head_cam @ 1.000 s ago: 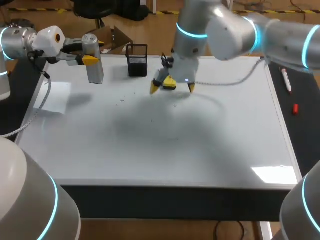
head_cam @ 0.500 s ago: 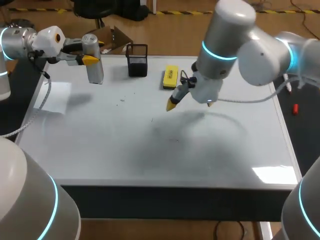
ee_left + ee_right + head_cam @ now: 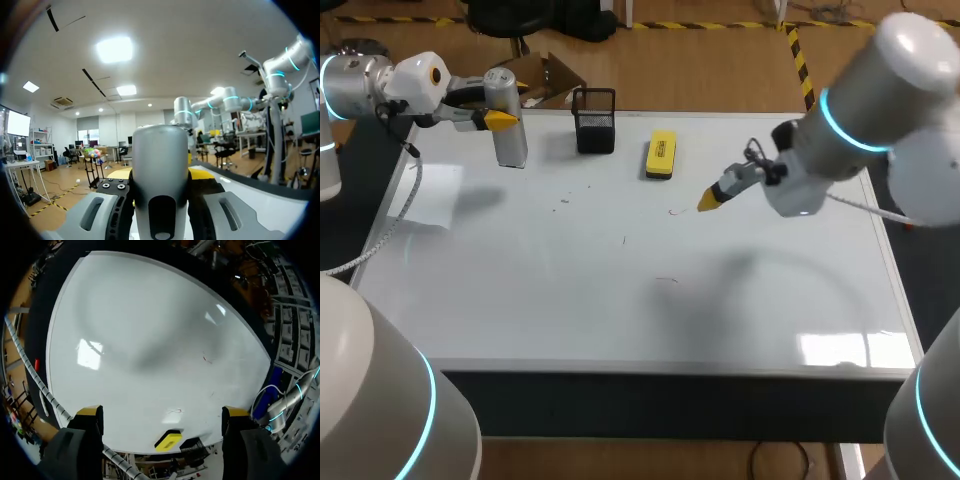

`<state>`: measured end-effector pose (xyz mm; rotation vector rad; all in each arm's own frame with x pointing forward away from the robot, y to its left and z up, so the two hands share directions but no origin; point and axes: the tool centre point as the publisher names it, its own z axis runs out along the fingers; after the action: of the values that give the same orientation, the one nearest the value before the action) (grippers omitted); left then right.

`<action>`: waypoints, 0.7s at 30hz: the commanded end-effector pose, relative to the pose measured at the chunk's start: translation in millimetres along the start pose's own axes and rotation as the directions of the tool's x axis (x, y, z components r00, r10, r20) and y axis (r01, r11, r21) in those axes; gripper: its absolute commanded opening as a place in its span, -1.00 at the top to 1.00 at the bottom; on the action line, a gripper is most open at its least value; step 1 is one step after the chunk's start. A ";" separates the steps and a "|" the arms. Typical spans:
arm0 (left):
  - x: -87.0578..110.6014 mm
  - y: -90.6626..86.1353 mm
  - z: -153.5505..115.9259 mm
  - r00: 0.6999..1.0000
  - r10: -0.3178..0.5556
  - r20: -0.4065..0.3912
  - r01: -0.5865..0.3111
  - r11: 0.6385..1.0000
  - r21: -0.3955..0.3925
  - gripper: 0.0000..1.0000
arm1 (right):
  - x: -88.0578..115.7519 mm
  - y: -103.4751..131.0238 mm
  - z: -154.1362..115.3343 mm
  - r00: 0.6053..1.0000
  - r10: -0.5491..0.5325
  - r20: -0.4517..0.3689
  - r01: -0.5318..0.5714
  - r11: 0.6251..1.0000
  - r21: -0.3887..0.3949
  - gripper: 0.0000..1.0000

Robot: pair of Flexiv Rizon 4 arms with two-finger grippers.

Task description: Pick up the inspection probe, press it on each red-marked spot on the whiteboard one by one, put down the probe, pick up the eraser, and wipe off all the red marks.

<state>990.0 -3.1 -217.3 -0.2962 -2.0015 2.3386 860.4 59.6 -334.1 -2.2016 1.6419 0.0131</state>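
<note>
The inspection probe [image 3: 508,128], a grey metal cylinder, is held upright in the air over the whiteboard's [image 3: 620,320] far left corner with my left gripper [image 3: 496,119] shut on it. In the left wrist view the probe [image 3: 160,175] fills the space between the fingers. The yellow eraser [image 3: 661,155] lies flat at the back middle of the board. My right gripper [image 3: 715,198] hangs open over the board to the right of the eraser, holding nothing. Faint red marks [image 3: 676,211] show near it. From the right wrist, the eraser [image 3: 168,440] and a red mark [image 3: 206,358] lie ahead of the open gripper [image 3: 162,412].
A black mesh pen holder [image 3: 595,121] stands between the probe and the eraser. More small red strokes [image 3: 666,280] dot the board's middle. My right arm's cable [image 3: 865,205] trails over the board's right side.
My right gripper has drawn away from the eraser, moving right and toward the front. The eraser stays lying on the board. The left arm and probe have not moved.
</note>
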 end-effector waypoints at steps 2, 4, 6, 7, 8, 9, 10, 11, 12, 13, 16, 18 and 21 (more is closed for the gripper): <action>1.5 -2.7 1.4 1.000 0.001 0.004 -0.001 1.000 -0.005 1.00 | 10.7 20.7 -20.0 0.996 -0.072 0.048 0.042 0.884 0.467 -1.00; 1.5 -2.7 1.4 1.000 0.001 0.004 -0.001 1.000 -0.005 1.00 | 10.5 11.0 -21.1 0.992 -0.113 0.053 0.073 0.869 0.490 -1.00; 1.5 -2.7 1.4 1.000 0.001 0.004 -0.001 1.000 -0.005 1.00 | 9.8 -0.4 -21.6 0.987 -0.148 0.056 0.101 0.864 0.493 -1.00; 1.5 -2.7 1.4 1.000 0.001 0.004 -0.001 1.000 -0.005 1.00 | 9.2 -5.7 -21.7 0.983 -0.172 0.062 0.120 0.862 0.493 -1.00; 1.5 -2.7 1.4 1.000 0.001 0.004 -0.001 1.000 -0.005 1.00 | 8.9 -10.5 -21.9 0.981 -0.185 0.062 0.131 0.861 0.492 -1.00; 1.5 -2.7 1.4 1.000 0.001 0.004 -0.001 1.000 -0.005 1.00 | 8.6 -15.9 -21.9 0.977 -0.204 0.061 0.150 0.862 0.483 -1.00; 1.5 -2.7 1.4 1.000 0.001 0.004 -0.001 1.000 -0.005 1.00 | 8.7 -21.1 -22.0 0.976 -0.211 0.060 0.157 0.865 0.477 -1.00; 1.5 -2.7 1.4 1.000 0.001 0.004 -0.001 1.000 -0.005 1.00 | 9.3 -26.0 -22.2 0.971 -0.229 0.064 0.172 0.865 0.471 -1.00; 1.5 -2.7 1.4 1.000 0.001 0.004 -0.001 1.000 -0.005 1.00 | 9.6 -30.8 -22.6 0.965 -0.251 0.070 0.190 0.863 0.467 -1.00; 1.5 -2.7 1.4 1.000 0.001 0.004 -0.001 1.000 -0.005 1.00 | 10.5 -35.5 -23.1 0.962 -0.262 0.080 0.197 0.864 0.463 -1.00; 1.5 -2.7 1.4 1.000 0.001 0.004 -0.001 1.000 -0.005 1.00 | 14.3 -49.5 -24.8 0.951 -0.296 0.084 0.233 0.871 0.433 -1.00; 1.5 -2.7 1.4 1.000 0.001 0.004 -0.001 1.000 -0.005 1.00 | 17.4 -57.1 -26.2 0.944 -0.318 0.089 0.254 0.872 0.417 -1.00; 1.5 -2.7 1.4 1.000 0.001 0.004 -0.001 1.000 -0.005 1.00 | 21.7 -67.4 -28.0 0.942 -0.325 0.088 0.267 0.880 0.394 -1.00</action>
<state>990.1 -3.0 -217.4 -0.2961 -2.0017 2.3386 907.3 46.6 -296.9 -2.0172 1.1072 -0.2534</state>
